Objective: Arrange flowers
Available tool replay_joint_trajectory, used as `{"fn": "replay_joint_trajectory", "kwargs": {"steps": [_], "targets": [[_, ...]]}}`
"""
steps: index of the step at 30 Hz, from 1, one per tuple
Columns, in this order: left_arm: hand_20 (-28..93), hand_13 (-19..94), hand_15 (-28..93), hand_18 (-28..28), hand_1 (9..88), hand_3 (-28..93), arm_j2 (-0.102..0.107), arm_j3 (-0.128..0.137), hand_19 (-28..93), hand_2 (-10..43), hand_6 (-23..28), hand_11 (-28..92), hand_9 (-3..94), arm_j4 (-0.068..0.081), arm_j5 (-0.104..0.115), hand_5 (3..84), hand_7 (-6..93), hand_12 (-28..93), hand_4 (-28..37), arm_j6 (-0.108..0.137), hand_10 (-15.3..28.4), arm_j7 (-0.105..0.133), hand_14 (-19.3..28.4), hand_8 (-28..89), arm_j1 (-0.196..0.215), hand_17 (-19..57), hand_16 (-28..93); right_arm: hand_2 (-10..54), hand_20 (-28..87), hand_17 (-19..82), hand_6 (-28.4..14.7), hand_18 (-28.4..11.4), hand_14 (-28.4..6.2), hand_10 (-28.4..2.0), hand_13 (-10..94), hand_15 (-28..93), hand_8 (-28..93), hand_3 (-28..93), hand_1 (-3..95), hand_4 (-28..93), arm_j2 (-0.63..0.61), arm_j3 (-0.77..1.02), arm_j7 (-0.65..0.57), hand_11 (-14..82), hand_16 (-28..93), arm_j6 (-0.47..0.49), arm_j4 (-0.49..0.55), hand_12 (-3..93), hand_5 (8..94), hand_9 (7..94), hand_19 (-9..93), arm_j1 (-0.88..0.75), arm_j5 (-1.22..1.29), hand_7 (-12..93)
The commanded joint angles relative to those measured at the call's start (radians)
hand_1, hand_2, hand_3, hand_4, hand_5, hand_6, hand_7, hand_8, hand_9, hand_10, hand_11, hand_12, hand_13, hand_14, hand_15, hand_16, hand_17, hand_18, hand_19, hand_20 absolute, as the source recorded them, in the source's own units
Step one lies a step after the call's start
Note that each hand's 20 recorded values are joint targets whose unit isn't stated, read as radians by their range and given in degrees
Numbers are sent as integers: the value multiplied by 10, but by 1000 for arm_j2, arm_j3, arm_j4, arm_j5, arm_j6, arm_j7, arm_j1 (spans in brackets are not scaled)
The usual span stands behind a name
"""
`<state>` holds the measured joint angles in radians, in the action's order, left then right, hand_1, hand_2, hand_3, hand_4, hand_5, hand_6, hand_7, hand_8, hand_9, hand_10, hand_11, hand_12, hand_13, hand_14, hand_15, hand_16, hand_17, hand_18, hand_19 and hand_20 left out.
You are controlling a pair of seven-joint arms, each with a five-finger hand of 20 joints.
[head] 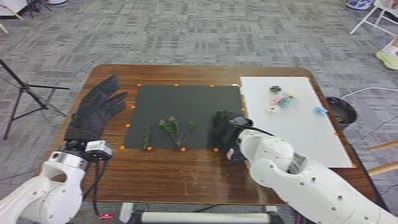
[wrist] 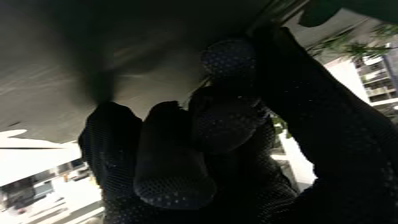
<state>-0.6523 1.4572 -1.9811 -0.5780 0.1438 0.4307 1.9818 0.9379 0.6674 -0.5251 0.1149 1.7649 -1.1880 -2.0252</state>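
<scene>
My left hand (head: 93, 112) has its fingers straight over the table's left side. My right hand (head: 226, 125) is low over the right part of the dark mat (head: 182, 100), right of several green stems (head: 171, 127) lying there. In the right wrist view my right hand (wrist: 226, 120) has curled fingers, with a thin green stem (wrist: 282, 12) pinched among them; its lower part is hidden by the glove. Small pink, white, blue and dark flowers (head: 275, 100) lie on the white sheet (head: 289, 132) at the right.
Orange markers line the mat and sheet on the brown table (head: 169, 172). A black round container (head: 341, 111) stands beyond the table's right edge. A tripod (head: 27, 86) is on the floor at the left.
</scene>
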Motion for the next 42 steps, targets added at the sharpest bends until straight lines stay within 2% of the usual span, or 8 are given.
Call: {"fn": "replay_joint_trajectory", "kwargs": {"steps": [1,9,20,34,37,39,40,42], "targets": [[124,158,242,188,280,661,-9,1,358,-47,16,137,173,-2,-6,229,170,189,-253,-14,96,-2,127,-82,-1,-109,63,-95,685,527,7,-190,-62,-76,813,805,260,823,412,-131,0,6,-49,621,401,-17,-28,464,712,834,932,-19,-5,549],[124,158,242,188,280,661,-12,2,359,-48,16,135,173,1,-7,229,169,191,-254,-13,96,-5,127,-82,-4,-109,63,-95,683,530,11,-188,-59,-74,816,800,243,825,410,-141,-7,14,-30,611,400,3,-3,465,718,839,932,-31,-16,545],[124,158,241,188,280,659,-15,11,358,-47,16,136,172,-4,-11,229,168,192,-252,-15,96,-5,127,-81,7,-109,62,-95,683,531,7,-188,-60,-75,817,798,249,828,410,-140,-2,9,-22,607,401,8,22,466,721,840,932,-45,-8,536],[124,158,241,188,280,659,-17,4,358,-47,16,136,172,1,-10,229,168,191,-253,-16,96,-8,127,-82,-3,-109,62,-95,682,531,13,-188,-59,-73,816,797,242,822,412,-153,3,7,-21,606,403,11,14,468,718,839,932,-43,-17,537],[124,158,242,188,280,659,-17,4,358,-47,16,136,172,2,-9,229,168,191,-253,-16,96,-7,127,-82,-2,-110,63,-95,672,511,9,-187,-62,-76,794,791,209,774,391,-234,6,33,-35,595,413,94,10,474,692,818,932,-42,14,518],[124,158,242,188,280,659,-15,6,358,-47,16,136,172,0,-7,229,168,192,-253,-14,96,-4,127,-82,0,-110,63,-95,658,490,-7,-188,-65,-83,777,789,186,773,345,-268,4,31,-38,593,414,90,0,473,680,798,932,-37,16,485],[124,158,242,188,280,659,-15,4,358,-47,17,136,173,1,-8,230,168,191,-253,-15,96,-4,127,-82,-1,-109,62,-95,647,478,-21,-189,-68,-89,768,787,-12,787,297,-276,2,32,-43,591,415,89,-1,474,679,787,932,-38,11,496],[123,159,242,188,280,659,-15,5,357,-47,18,136,173,1,-8,231,167,191,-254,-16,96,-4,127,-82,-1,-109,62,-95,642,470,-31,-189,-72,-95,758,784,-109,779,256,-280,3,39,-48,588,414,87,-6,473,672,775,932,-39,10,498]]}}
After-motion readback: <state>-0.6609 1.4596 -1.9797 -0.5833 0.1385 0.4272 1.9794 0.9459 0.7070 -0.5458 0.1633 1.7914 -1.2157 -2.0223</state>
